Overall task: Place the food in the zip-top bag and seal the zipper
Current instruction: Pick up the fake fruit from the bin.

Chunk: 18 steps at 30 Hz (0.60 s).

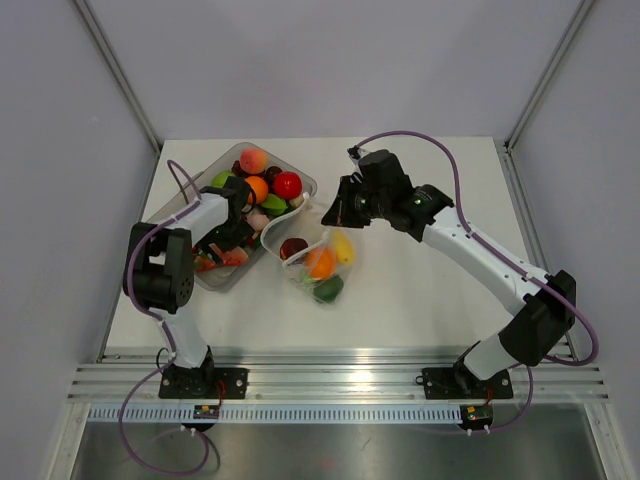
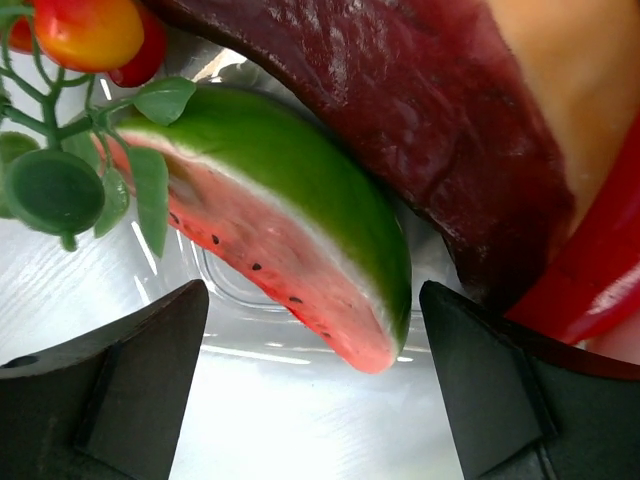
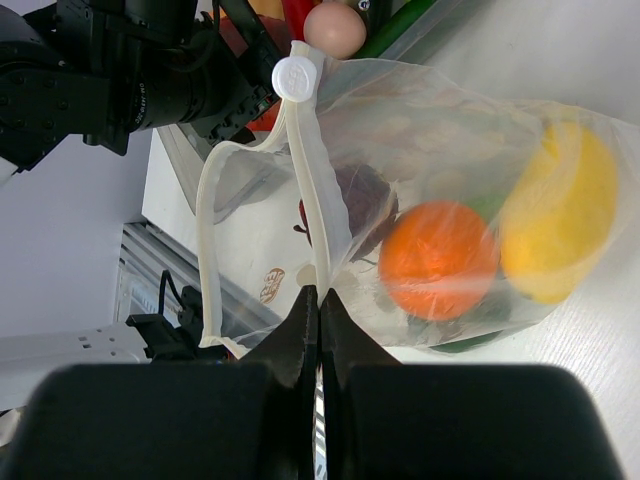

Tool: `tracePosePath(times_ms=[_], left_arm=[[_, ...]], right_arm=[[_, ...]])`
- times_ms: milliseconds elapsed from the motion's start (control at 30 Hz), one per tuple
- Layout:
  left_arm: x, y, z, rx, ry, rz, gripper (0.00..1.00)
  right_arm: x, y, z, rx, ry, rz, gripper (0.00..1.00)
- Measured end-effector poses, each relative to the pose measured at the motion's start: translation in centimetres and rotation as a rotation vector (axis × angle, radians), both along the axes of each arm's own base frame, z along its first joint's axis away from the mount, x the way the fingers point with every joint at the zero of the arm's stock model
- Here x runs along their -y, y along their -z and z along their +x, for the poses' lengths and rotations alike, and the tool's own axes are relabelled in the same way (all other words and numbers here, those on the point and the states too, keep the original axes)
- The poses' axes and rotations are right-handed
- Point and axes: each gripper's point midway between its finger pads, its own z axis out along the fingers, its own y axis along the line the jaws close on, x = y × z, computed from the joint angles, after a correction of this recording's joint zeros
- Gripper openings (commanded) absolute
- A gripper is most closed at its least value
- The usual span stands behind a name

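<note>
Black right fingers pinch the zipper; left fingers splay inside tray.

A: Spotted so far: watermelon slice dead centre, green rind toward the upper right, seeds showing, tilted over the clear tray.

B: Yep. Also cherry tomatoes on a green plastic vine top left. Dark maroon chunk right behind the slice, red piece far right. Left gripper spread wide, black fingers either side of the slice tip, no contact.
</note>
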Motion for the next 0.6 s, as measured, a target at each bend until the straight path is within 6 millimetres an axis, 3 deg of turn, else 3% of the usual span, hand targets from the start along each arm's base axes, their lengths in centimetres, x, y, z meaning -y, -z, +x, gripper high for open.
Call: tracePosePath(times_ms=[67, 167, 300, 400, 600], left_arm=[[0.0, 0.4, 0.0, 0.000, -0.006, -0.001, 0.95], [0.1, 1.1, 0.2, -0.002, -0.015, -0.001, 0.93], [0.2, 1.5, 0.5, 0.007, -0.031, -0.005, 0.73], [0.3, 1.5, 0.5, 0.018, -0.045, -0.008, 0.68], [0.2, 0.5, 0.2, 0.040, -0.045, 0.007, 0.48]], right_arm=[[0.0, 0.0, 0.0, 0.000, 0.000, 0.000, 0.00], [0.0, 0.0, 0.0, 0.000, 0.000, 0.000, 0.00], [0.0, 0.0, 0.0, 0.000, 0.000, -0.001, 0.00], [0.0, 0.0, 0.0, 0.000, 0.000, -0.001, 0.00], [0.1, 0.1, -0.1, -0.005, 0.000, -0.006, 0.00]])
